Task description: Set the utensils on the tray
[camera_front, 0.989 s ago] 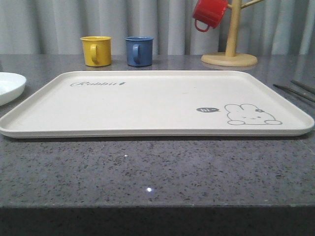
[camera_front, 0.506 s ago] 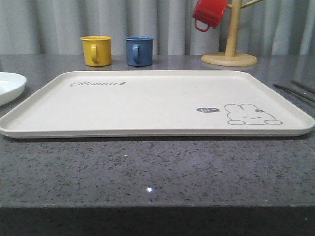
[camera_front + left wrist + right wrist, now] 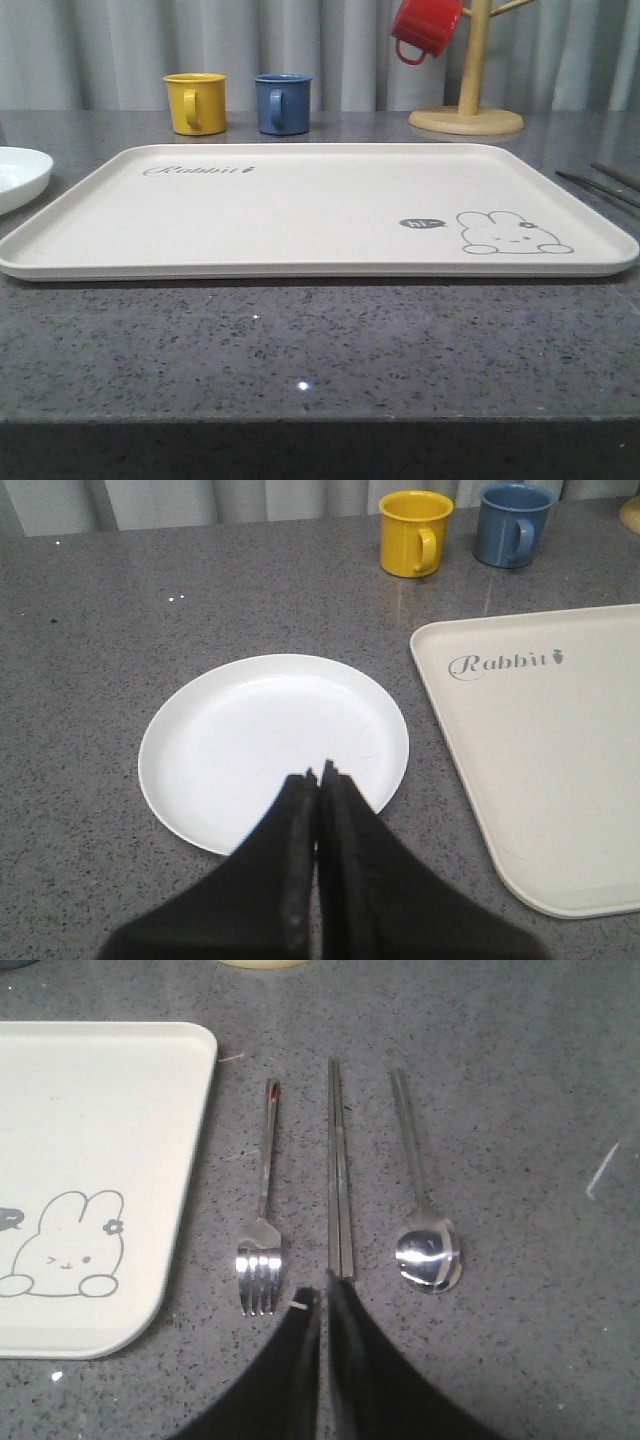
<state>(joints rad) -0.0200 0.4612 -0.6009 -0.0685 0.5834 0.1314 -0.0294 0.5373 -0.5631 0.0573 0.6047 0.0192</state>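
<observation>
The cream tray (image 3: pixel 300 215) with its rabbit drawing lies across the middle of the grey counter, bare. Left of it sits the round white plate (image 3: pixel 270 745), with my left gripper (image 3: pixel 319 775) shut and empty over its near rim. To the right of the tray (image 3: pixel 90 1160) lie a silver fork (image 3: pixel 262 1230), a pair of flat metal chopsticks (image 3: pixel 338 1170) and a long-handled spoon (image 3: pixel 425 1230), side by side on the counter. My right gripper (image 3: pixel 322 1292) hangs shut and empty just short of the chopsticks' near ends. The plate (image 3: pixel 18 175) and chopsticks (image 3: pixel 600 185) peek in at the front view's edges.
A yellow mug (image 3: pixel 195 102) and a blue mug (image 3: pixel 282 102) stand behind the tray. A wooden mug tree (image 3: pixel 468 100) with a red mug (image 3: pixel 425 28) hanging on it stands at the back right. The counter's front edge runs close to the camera.
</observation>
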